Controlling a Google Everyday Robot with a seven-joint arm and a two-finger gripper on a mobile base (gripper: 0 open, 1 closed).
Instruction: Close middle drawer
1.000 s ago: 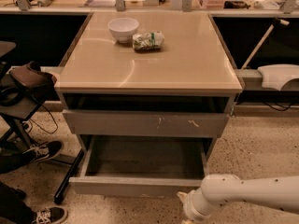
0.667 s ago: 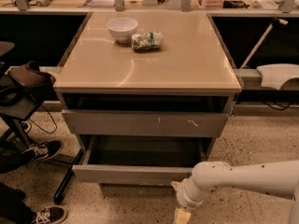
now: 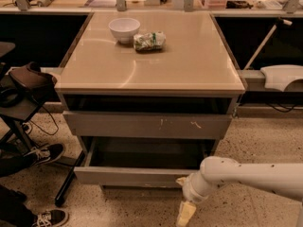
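The middle drawer [image 3: 128,176] of the cabinet stands pulled out, its plain grey front low in the view and its grey tray interior [image 3: 147,154] open to sight. Above it the top drawer [image 3: 147,125], with pale scratch marks on its front, is slightly out too. The lowest drawer front is hidden behind the middle one. My white arm [image 3: 246,174] reaches in from the right. My gripper [image 3: 185,213] hangs just in front of the right end of the middle drawer's front, pointing down toward the floor.
A white bowl [image 3: 124,30] and a crumpled green snack bag [image 3: 149,40] sit on the beige cabinet top [image 3: 189,65]. A chair with a bag [image 3: 26,82] and a person's sneakers [image 3: 45,153] are at the left. Speckled floor lies in front.
My arm and gripper have moved forward toward the cabinet. The drawer sits a little further in than before.
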